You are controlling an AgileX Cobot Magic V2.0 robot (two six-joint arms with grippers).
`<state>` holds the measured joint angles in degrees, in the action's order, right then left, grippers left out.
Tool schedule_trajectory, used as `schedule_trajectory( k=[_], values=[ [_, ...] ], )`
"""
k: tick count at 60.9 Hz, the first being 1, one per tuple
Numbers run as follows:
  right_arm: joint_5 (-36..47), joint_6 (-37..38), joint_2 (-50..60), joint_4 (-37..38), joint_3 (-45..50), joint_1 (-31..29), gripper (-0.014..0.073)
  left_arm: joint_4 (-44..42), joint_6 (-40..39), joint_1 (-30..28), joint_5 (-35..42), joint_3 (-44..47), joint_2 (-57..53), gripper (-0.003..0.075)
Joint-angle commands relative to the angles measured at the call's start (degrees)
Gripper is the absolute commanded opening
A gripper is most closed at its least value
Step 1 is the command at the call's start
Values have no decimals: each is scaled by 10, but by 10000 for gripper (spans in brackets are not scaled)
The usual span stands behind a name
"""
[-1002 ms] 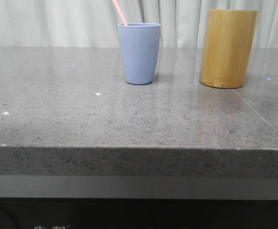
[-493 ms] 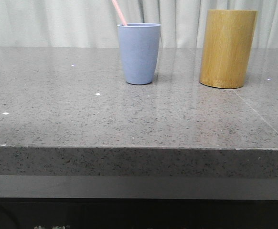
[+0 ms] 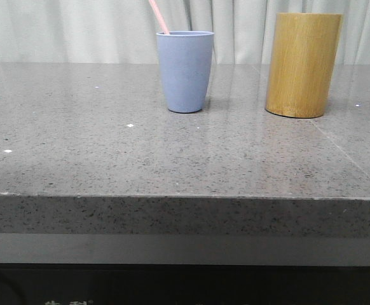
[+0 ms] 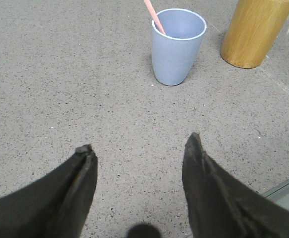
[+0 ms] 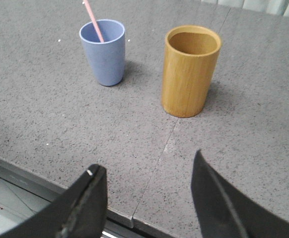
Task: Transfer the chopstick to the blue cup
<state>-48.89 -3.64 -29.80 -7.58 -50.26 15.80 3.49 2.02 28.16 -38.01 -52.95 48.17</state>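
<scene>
Countertop (image 3: 77,159) of speckled grey stone carries two vessels toward its far edge. The blue cup (image 3: 185,71) stands upright near the middle of that far edge, and the chopstick (image 3: 159,16) rests inside it, leaning toward the left with its upper end rising above the rim. To the right, apart from the cup, stands the taller bamboo cylinder (image 3: 302,65), upright and hollow. The left gripper (image 4: 139,148) hangs over bare stone nearer the front edge, jaws wide and holding nothing. The right gripper (image 5: 147,171) hovers at the front edge, jaws likewise wide and empty.
</scene>
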Motion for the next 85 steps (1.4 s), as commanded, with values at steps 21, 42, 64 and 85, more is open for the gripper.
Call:
schedule_trajectory(
  k=[21, 42, 64, 85],
  values=[
    [51, -1, -1, 6, -11, -2, -39, 4, -2, 0, 42, -14, -4, -17],
    [50, -1, -1, 9, -11, -2, -68, 4, -2, 0, 42, -14, -4, -19],
    [50, -1, -1, 9, -11, -2, -68, 12, -2, -11, 105, 43, -49, -19],
    [50, -1, -1, 8, -11, -2, -68, -9, -2, -162, 315, 311, -288, -19]
  ],
)
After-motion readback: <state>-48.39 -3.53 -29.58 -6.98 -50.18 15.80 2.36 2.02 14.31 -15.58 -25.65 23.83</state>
